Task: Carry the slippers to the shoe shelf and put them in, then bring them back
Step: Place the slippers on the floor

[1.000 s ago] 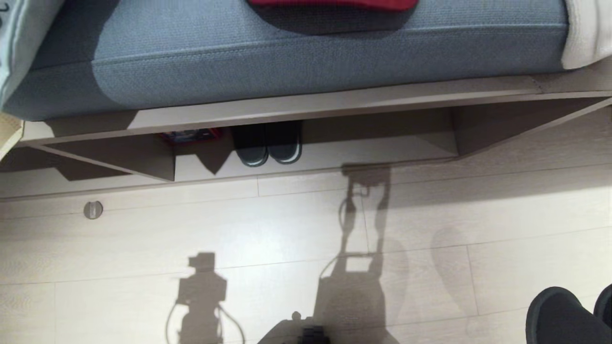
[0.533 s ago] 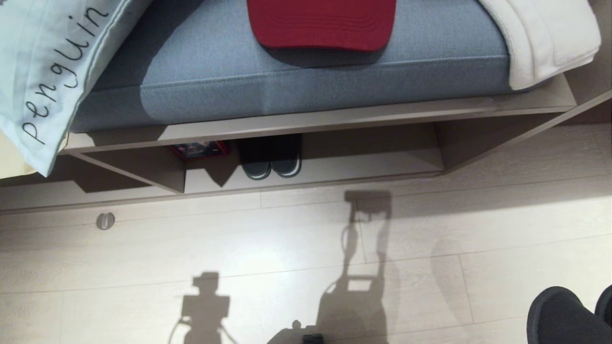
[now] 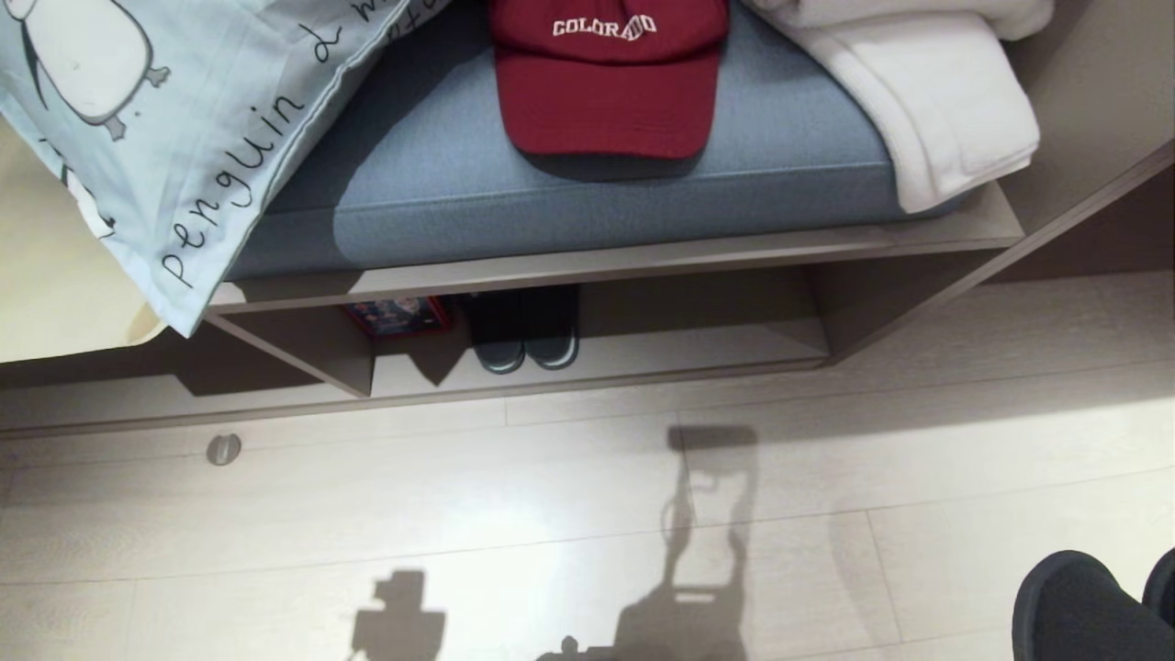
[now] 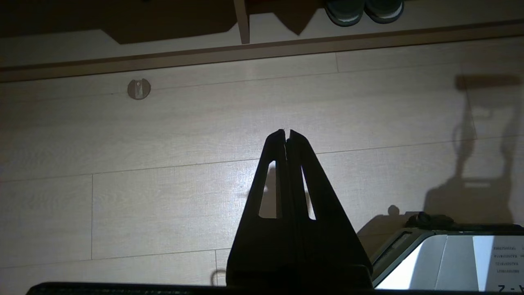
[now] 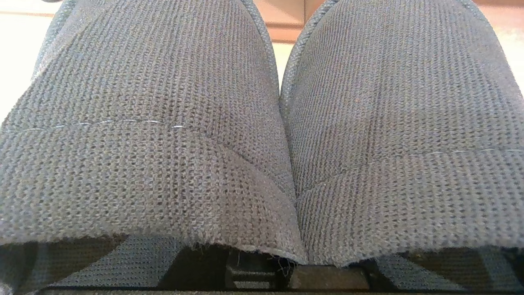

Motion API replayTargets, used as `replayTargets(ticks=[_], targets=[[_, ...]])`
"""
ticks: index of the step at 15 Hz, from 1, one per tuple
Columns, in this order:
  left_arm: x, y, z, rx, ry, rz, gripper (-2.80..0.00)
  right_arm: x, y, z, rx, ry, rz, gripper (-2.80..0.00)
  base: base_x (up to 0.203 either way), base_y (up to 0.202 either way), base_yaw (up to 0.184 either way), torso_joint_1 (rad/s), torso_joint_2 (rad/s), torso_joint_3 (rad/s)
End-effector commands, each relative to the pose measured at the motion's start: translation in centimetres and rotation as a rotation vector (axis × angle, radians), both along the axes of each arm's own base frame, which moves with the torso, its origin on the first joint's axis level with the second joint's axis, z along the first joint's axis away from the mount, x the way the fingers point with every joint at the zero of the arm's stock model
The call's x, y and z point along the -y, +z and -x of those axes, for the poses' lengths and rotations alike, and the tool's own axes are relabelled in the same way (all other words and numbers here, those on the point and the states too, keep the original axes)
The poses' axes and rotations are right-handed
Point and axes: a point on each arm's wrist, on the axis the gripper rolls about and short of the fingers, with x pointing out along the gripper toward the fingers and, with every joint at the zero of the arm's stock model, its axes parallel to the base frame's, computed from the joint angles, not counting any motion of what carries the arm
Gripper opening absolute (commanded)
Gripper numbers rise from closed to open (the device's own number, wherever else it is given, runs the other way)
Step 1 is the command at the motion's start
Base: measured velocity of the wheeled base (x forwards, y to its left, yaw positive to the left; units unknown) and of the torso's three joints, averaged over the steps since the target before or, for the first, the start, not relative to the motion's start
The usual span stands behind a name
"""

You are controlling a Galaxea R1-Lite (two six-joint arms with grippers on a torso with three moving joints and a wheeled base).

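Nearest of all, the right gripper [image 5: 262, 274] is clamped on the slippers [image 5: 262, 135]: in its wrist view the two grey-blue knit uppers lie side by side, touching, and fill almost everything, with the dark gripper body just visible below their frayed edge. In the head view the same pair shows as dark rounded toes at the lower right corner [image 3: 1083, 606], above the pale wood floor [image 3: 459, 514].

The left gripper [image 4: 286, 133] hangs idle over the floor with its fingers pressed together, holding nothing.

What has changed over the last second is the view itself: the whole head picture has slid downward, so the camera has tilted up. The bench cushion [image 3: 569, 184] now shows far more of its top, with a red Colorado cap [image 3: 606, 92], a penguin-print pillow [image 3: 184, 128] and folded white cloth [image 3: 927, 101]. Nothing on it has moved.

Beyond the floor, the shoe shelf [image 3: 698, 353] sits under the bench, its pale base board open to the right of a darker pair with white sole edges [image 3: 523, 353]. The robot seems to be surveying its target; the carry is under way and placing is not yet begun.
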Motion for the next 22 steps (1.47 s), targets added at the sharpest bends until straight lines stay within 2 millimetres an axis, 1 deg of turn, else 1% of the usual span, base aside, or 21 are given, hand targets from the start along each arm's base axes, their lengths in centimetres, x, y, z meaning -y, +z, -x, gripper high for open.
replayTargets(ticks=[1, 22], targets=[[0.0, -0.03, -0.02, -0.001, 0.0, 0.0, -2.8, 0.0, 0.01, 0.0, 0.0, 0.001, 0.0, -2.8, 0.0, 0.0, 0.0, 0.004, 0.0, 0.194], [0.0, -0.02, -0.02, 0.0, 0.0, 0.006, -2.8, -0.01, 0.01, -0.01, -0.001, 0.004, 0.009, -2.8, 0.0, 0.0, 0.0, 0.002, 0.0, 0.2]])
